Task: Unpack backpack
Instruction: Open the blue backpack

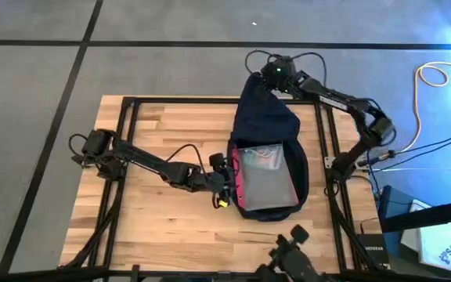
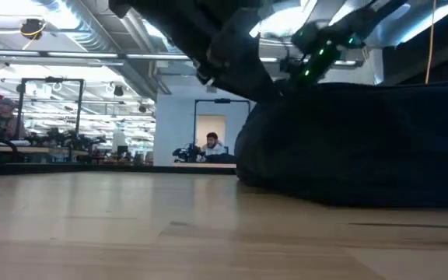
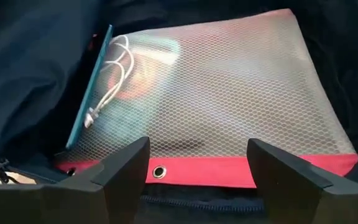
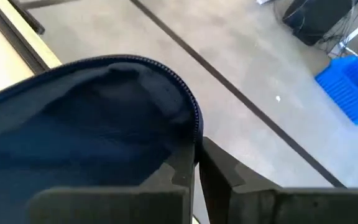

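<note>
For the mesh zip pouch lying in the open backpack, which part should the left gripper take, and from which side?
Probably the red edge strip of the mesh pouch. It is the pouch's edge nearest the left gripper, exposed at the backpack's opening, flat and thin enough to pinch. Come in from the left side of the table, open fingers straddling the strip. The right gripper holds the backpack's zipper rim.

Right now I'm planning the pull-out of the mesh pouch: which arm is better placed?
Left. Its open tool faces the pouch's red edge inside the open backpack. The right tool is shut on the backpack's zipper rim, holding it up.
</note>
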You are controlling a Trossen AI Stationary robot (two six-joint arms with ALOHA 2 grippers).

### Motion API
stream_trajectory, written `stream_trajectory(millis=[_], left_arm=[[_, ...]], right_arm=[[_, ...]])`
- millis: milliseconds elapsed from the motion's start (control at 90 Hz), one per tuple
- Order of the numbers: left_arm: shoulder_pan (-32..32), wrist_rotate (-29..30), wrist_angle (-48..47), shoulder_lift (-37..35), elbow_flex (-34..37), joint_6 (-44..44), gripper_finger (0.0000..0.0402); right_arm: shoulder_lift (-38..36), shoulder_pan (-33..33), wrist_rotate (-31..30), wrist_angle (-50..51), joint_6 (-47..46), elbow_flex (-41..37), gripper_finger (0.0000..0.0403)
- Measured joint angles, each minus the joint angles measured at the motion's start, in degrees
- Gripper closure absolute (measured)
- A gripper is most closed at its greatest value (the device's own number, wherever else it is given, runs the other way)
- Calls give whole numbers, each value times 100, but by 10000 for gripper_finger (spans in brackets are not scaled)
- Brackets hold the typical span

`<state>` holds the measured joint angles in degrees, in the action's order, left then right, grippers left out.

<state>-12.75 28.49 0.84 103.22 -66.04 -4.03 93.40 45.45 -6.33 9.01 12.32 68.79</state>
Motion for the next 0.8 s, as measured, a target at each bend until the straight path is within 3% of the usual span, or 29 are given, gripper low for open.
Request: stream_trajectory(millis=[167, 622, 800], left_arm=[[0, 0, -3, 0, 2, 110, 147], [-2, -859, -24, 0, 2, 146, 147], [0, -1038, -34, 0, 2, 146, 147]], right_arm=[[601, -4, 315, -739, -220, 0, 402], [1438, -336, 674, -711, -613, -2, 400], [1467, -525, 189, -912, 125, -2, 345]])
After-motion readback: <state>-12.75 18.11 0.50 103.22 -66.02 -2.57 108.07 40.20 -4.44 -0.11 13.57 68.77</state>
